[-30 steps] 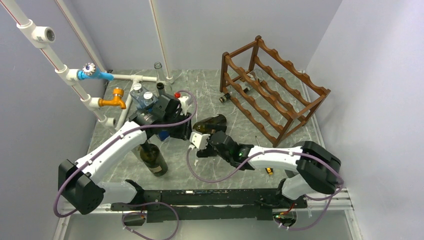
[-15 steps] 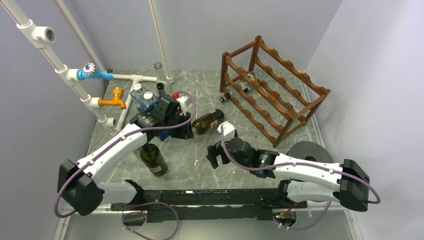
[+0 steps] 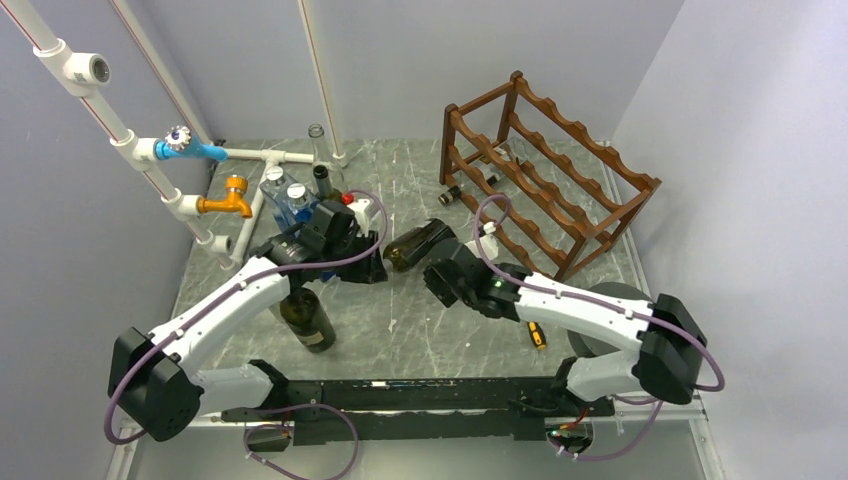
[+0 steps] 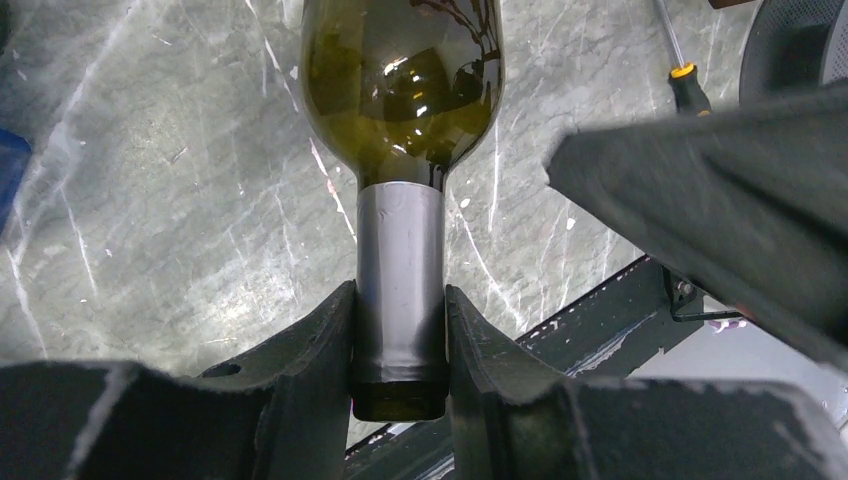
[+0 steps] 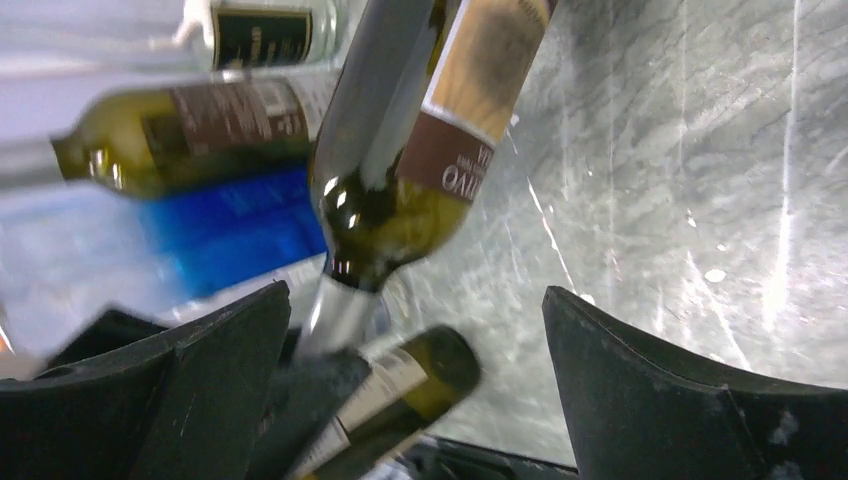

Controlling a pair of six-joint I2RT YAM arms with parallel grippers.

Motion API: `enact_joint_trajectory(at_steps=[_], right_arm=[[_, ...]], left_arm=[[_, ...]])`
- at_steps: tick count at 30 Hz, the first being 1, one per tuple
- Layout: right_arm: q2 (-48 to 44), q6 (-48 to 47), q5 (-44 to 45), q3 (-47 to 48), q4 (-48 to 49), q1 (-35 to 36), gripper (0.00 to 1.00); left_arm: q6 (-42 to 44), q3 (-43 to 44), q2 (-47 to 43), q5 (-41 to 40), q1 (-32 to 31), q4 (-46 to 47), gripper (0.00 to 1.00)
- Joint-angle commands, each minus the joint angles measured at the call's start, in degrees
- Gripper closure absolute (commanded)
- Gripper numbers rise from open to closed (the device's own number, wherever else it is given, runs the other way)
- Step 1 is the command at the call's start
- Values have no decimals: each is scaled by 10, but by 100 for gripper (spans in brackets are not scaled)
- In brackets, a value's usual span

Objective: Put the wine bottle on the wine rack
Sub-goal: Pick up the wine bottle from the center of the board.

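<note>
nearest me, on the marble table [image 3: 400,340], a dark green bottle [image 3: 305,316] stands upright under the left forearm. a small screwdriver [image 3: 537,337] with an orange-and-black handle lies off to the right.

a little further out, the left gripper [image 4: 400,350] is pinching the wine bottle [image 4: 402,85] by its silver foil neck. one finger presses each side, and the bottle's mouth sits just behind the pads. from above, the left gripper [image 3: 372,262] has the wine bottle [image 3: 420,243] lying close to level. its long axis runs from the neck on the left to the base on the right and slightly away from me. the base points toward the wine rack [image 3: 560,170] and is not touching it.

the right gripper [image 3: 437,275] sits just on my side of the bottle's body with its jaws spread wide. in the right wrist view its fingers [image 5: 690,400] stand either side of the frame and touch nothing. the bottle's tan and brown label [image 5: 470,90] sits beyond them. i cannot tell how close the fingertips are to the glass.

beyond that, the rack stands at the far right, angled across the table, with bottle necks [image 3: 452,193] showing at its foot. at the far left is a cluster of other bottles [image 3: 290,195].
</note>
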Motion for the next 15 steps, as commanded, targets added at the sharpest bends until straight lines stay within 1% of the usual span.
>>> enact_joint_trajectory(at_steps=[1, 4, 12, 15], right_arm=[[48, 142, -58, 28, 34, -37, 0], [84, 148, -106, 40, 60, -51, 0], [120, 138, -128, 77, 52, -59, 0], [130, 144, -138, 78, 56, -59, 10]], left_arm=[[-9, -1, -26, 21, 2, 42, 100], [-4, -5, -29, 23, 1, 50, 100], [7, -15, -16, 33, 1, 69, 100], [12, -11, -10, 27, 1, 70, 100]])
